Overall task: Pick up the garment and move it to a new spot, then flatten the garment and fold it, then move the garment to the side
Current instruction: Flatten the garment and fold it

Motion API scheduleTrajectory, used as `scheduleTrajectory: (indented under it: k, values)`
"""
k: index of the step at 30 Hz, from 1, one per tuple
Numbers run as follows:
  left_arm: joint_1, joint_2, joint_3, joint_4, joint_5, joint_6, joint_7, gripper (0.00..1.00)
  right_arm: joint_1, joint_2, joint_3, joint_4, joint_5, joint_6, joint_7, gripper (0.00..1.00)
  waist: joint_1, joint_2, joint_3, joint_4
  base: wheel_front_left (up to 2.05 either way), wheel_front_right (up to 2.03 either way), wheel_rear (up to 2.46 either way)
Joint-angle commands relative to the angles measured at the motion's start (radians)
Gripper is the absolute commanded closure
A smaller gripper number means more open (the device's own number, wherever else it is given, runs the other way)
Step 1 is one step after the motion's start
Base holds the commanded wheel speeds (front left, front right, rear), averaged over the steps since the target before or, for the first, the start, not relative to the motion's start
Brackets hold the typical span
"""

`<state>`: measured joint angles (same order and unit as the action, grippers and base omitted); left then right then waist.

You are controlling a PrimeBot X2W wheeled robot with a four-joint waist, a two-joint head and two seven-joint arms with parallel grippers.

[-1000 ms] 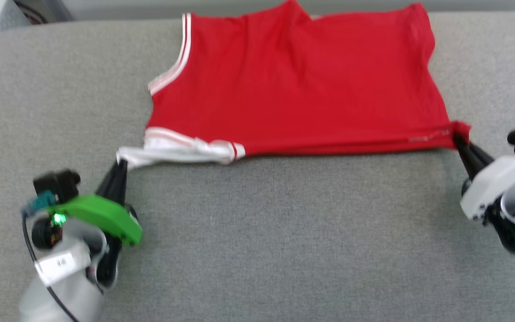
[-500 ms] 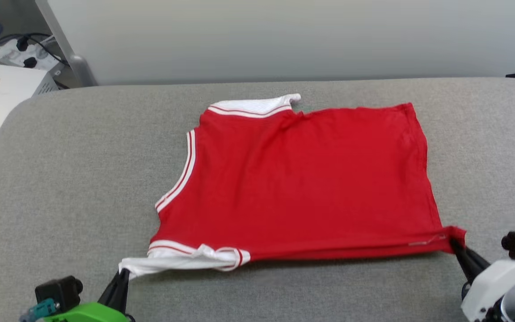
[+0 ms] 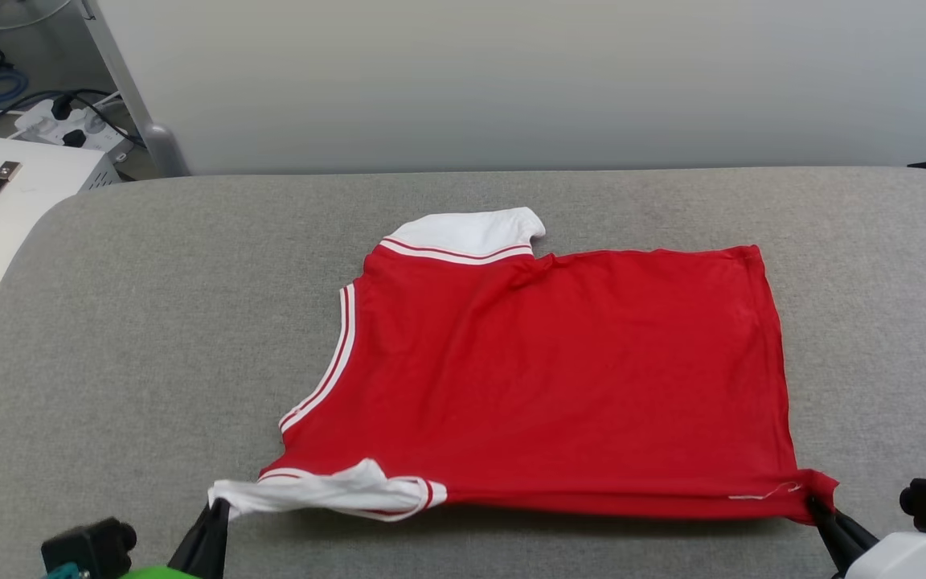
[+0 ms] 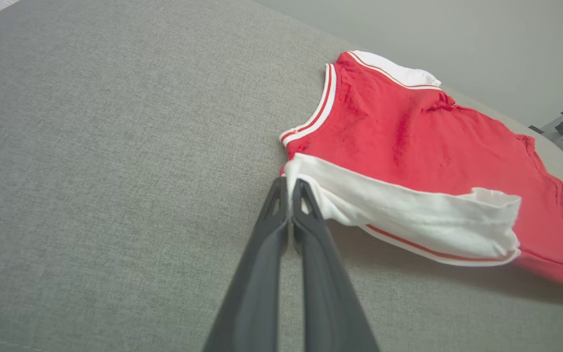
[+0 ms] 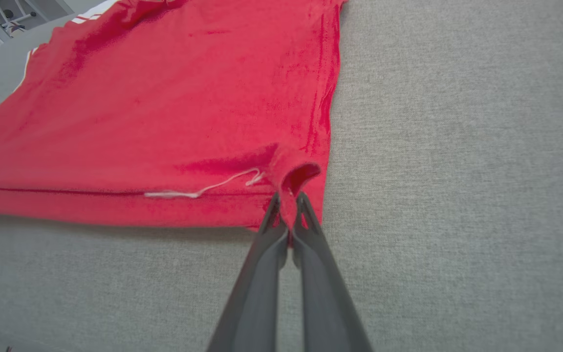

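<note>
Garment (image 3: 559,378) corners inside left hand (image 3: 219,506), right hand (image 3: 816,503)

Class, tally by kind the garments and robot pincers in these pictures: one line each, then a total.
Garment: 1
Pincers: 2, the left pincer and the right pincer, each shut on the garment
Total: 3

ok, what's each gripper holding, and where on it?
Both hold the bright red jersey shirt with white sleeves: left gripper pinches the near white sleeve's end, right gripper pinches the near red hem corner.
</note>
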<state>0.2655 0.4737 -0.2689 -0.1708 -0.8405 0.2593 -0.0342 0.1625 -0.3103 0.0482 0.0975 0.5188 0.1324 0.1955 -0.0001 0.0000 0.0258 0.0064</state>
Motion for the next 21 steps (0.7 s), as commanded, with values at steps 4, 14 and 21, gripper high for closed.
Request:
scheduleTrajectory:
  k: [4,14,21]
  values:
    - [-0.131,0.002,-0.006,0.021,0.032,-0.018,-0.006,1.00,-0.031,0.020,-0.031,-0.058,-0.044,-0.002,0.054,1.00,0.0001,0.0000,0.029,0.001,0.00,0.00,0.00]
    - [-0.437,-0.043,-0.053,0.237,0.052,-0.118,-0.005,1.00,-0.235,-0.002,-0.041,-0.015,-0.070,-0.002,0.105,1.00,0.0001,0.0000,0.155,-0.015,0.00,0.00,0.00]
    - [-0.580,-0.074,-0.083,0.432,0.051,-0.185,-0.003,1.00,-0.381,-0.026,0.031,0.098,-0.055,-0.002,0.091,1.00,0.0001,0.0000,0.235,-0.028,0.00,0.00,0.00]
